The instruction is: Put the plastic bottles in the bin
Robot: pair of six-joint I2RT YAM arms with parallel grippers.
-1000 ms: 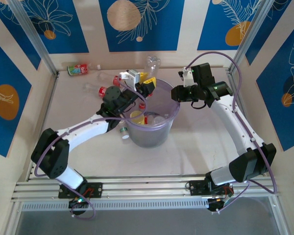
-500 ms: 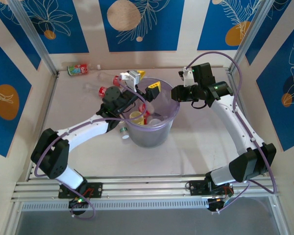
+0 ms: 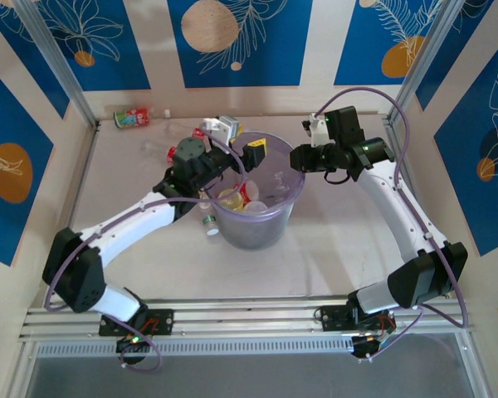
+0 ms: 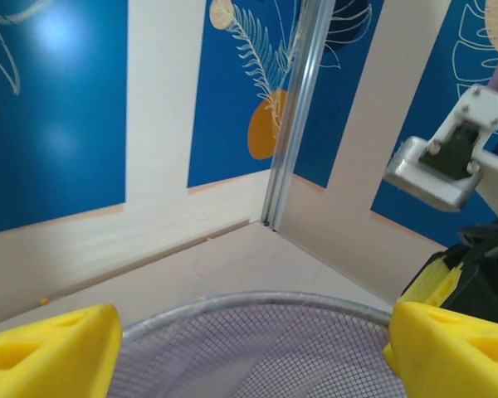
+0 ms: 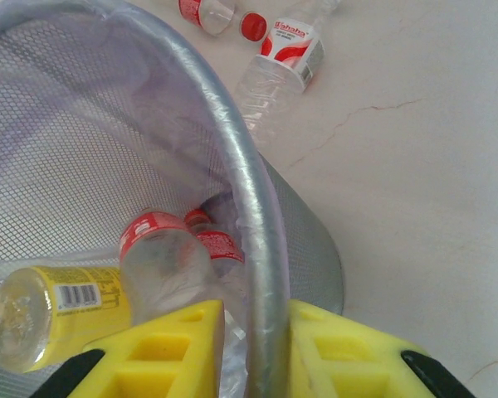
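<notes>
Right jaws clamped on the bin (image 5: 261, 215) rim, one on each side of it. Left jaws spread wide and empty above the bin's mouth. Red-label bottle (image 5: 162, 257) and yellow-label bottle (image 5: 62, 311) lie inside; spare bottle (image 5: 278, 70) on the desk (image 3: 340, 224) beside the bin, red-and-green bottle (image 3: 133, 117) in the far-left corner.

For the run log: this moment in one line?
left gripper open over bin | right gripper clamped on bin rim | bottles inside and on table

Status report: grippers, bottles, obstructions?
Left gripper open, empty, above round silver wire-mesh bin. Right gripper clamped on its rim. Clear plastic bottles inside, red-labelled bottles loose on pale table. Nothing blocking.
</notes>
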